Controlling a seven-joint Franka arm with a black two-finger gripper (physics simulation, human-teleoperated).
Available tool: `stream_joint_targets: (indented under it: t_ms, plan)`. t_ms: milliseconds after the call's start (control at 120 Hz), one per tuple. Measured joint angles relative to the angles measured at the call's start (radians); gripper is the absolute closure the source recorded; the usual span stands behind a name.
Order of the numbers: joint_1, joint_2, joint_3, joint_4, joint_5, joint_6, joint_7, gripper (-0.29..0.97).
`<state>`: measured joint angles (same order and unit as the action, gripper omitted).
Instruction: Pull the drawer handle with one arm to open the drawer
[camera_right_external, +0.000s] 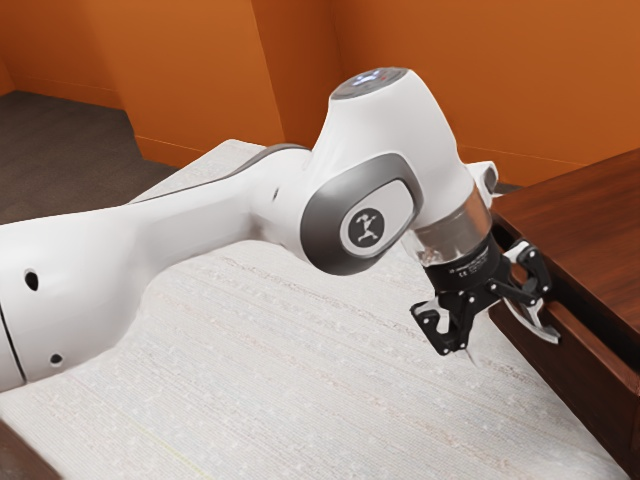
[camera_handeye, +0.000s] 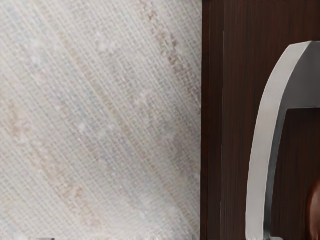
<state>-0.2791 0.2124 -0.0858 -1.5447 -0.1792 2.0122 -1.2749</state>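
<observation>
One gripper (camera_right_external: 495, 312), jaws spread wide, gripping nothing, lower right of exterior view over pale table (camera_right_external: 300, 380). Silver handle (camera_right_external: 545, 328) just beside far finger, possibly touching; hard to tell. Dark drawer (camera_right_external: 595, 375) at right edge.

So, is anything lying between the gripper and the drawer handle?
Nothing: in the exterior view the open gripper sits right beside the handle with no object in the gap; in the wrist view the handle stands against the dark drawer front.
</observation>
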Motion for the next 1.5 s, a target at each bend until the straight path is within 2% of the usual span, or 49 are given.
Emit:
stream_joint_targets:
  t_ms: [550, 1500]
  plan:
    - [0.007, -0.066, 0.001, -0.083, -0.001, 0.004, 0.001, 0.16]
    - [0.023, -0.253, 0.011, -0.300, -0.012, 0.032, 0.010, 0.17]
